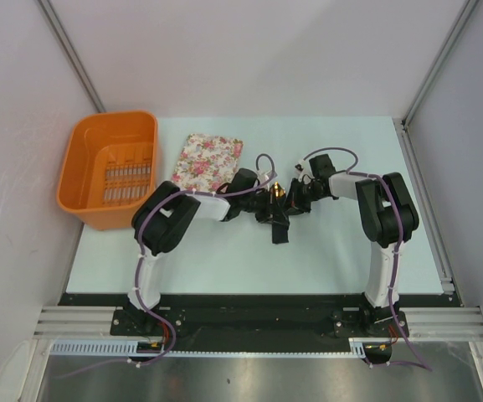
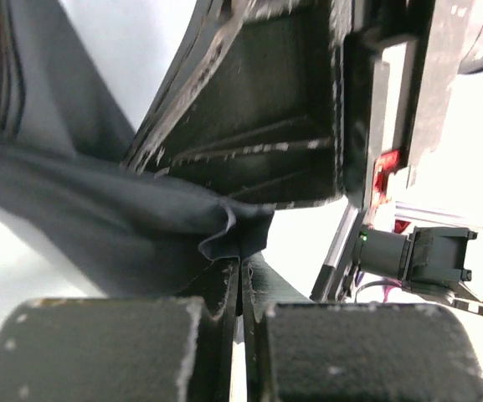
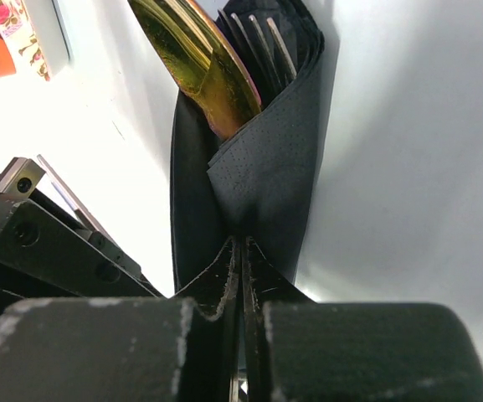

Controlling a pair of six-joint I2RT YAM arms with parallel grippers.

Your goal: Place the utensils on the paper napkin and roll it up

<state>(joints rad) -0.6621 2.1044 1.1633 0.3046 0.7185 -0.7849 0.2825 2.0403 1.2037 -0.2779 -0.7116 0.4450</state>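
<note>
We are working over a pale, matte worktop (image 1: 224, 260) that is sitting inside a booth of plain white wall panels (image 1: 249, 50) framed by aluminium posts. At the far left an orange plastic basket (image 1: 78, 176) is standing. A pink-and-white floral cloth (image 1: 203, 159) is lying flat just to its right, not touching it.

Both our arms are reaching in toward the middle of the worktop, right of the floral cloth. There the paper napkin (image 3: 266, 167) is wrapping the utensils (image 3: 224, 96) in a narrow black roll held between the two end effectors. A shiny gold spoon head (image 3: 187, 42) and a set of fork tines (image 3: 281, 50) are poking out of the roll's far end.

We are pressing the fingers of our left end effector (image 2: 239, 276) fully together, pinching a crumpled fold of the napkin. We are clamping our right end effector (image 3: 243, 268) just as tightly, with a folded edge of the napkin caught between its fingertips just below the spoon head.
</note>
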